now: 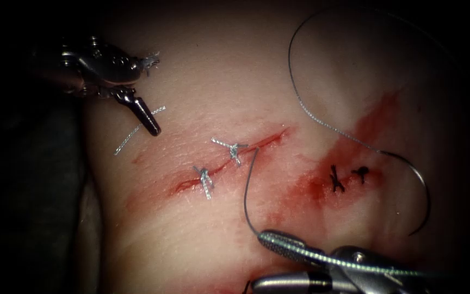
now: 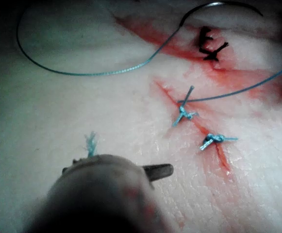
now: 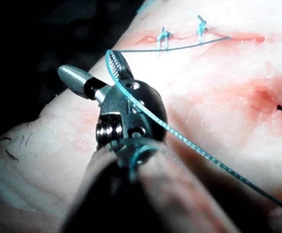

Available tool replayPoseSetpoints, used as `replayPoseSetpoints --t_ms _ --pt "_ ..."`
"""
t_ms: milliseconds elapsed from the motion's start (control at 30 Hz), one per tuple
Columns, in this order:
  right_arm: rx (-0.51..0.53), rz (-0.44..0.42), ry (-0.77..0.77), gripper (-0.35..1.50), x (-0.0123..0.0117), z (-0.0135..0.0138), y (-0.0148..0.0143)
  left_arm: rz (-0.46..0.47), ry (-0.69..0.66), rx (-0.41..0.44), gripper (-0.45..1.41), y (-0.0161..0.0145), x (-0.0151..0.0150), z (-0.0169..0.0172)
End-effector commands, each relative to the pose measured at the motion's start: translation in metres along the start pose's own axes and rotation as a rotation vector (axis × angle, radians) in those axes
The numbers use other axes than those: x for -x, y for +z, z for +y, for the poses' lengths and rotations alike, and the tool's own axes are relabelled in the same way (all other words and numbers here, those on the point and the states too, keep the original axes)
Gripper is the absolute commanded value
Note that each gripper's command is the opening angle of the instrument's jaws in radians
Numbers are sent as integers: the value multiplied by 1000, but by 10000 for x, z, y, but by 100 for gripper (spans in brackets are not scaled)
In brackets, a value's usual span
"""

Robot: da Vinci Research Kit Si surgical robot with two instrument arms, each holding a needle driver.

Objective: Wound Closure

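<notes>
**Both claws released, needle resting free on the tissue**

Right claw (image 1: pixel 258 260) first: jaws spread wide, gripping nothing. The thread (image 1: pixel 247 196) simply drapes over the serrated upper jaw and trails back along the tool. The right wrist view confirms it: claw (image 3: pixel 87 63) gaping, thread (image 3: pixel 189 141) lying across its knuckle, not pinched.

That strand rises from the claw to the cut (image 1: pixel 229 160) and enters at its right end, just beside the nearer of two tied knots (image 1: pixel 235 149). The second knot (image 1: pixel 205 179) sits further left along the wound.

Over to the left claw (image 1: pixel 147 98), up on the left side of the cut. It is open too, its dark lower jaw pointing down over the tissue (image 1: pixel 191 234). A frayed thread scrap (image 1: pixel 150 61) clings at its upper jaw (held or merely stuck, I cannot tell). A cut thread end (image 1: pixel 137 129) lies loose just beside the lower jaw.

The needle (image 1: pixel 421 188)? Well right of the cut, lying on the surface, held by neither tool. Two dark stitches (image 1: pixel 335 179) sit in the red fluid (image 1: pixel 311 188) nearby.
</notes>
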Motion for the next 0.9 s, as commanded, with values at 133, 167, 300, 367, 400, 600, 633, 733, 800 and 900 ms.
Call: replayPoseSetpoints --t_ms 133,167,300,367,400,600,633,733,800,900 --pt "-1 1 1 135 2 1 8 -178 32 -33 130 11 4 -6" --pt "-1 1 1 135 2 1 8 -234 75 -40 131 13 6 -7" --pt "-1 1 1 135 2 1 8 -430 393 -34 133 11 5 -8" --pt "-1 1 1 135 2 0 8 -436 449 -29 133 7 0 -7" --pt "-1 1 2 133 2 0 9 -439 475 -22 133 7 -3 -6" --pt "52 44 19 133 -14 -1 21 -535 638 21 130 23 -10 8" --pt "59 57 27 133 -16 -2 21 -579 675 26 128 27 -10 9" --pt "56 59 40 133 -17 -4 20 -714 665 19 123 48 -9 12" --pt "54 58 51 133 -15 -6 20 -740 658 16 123 65 -5 16" --pt "54 58 51 133 -15 -8 21 -694 636 27 126 81 -4 20"
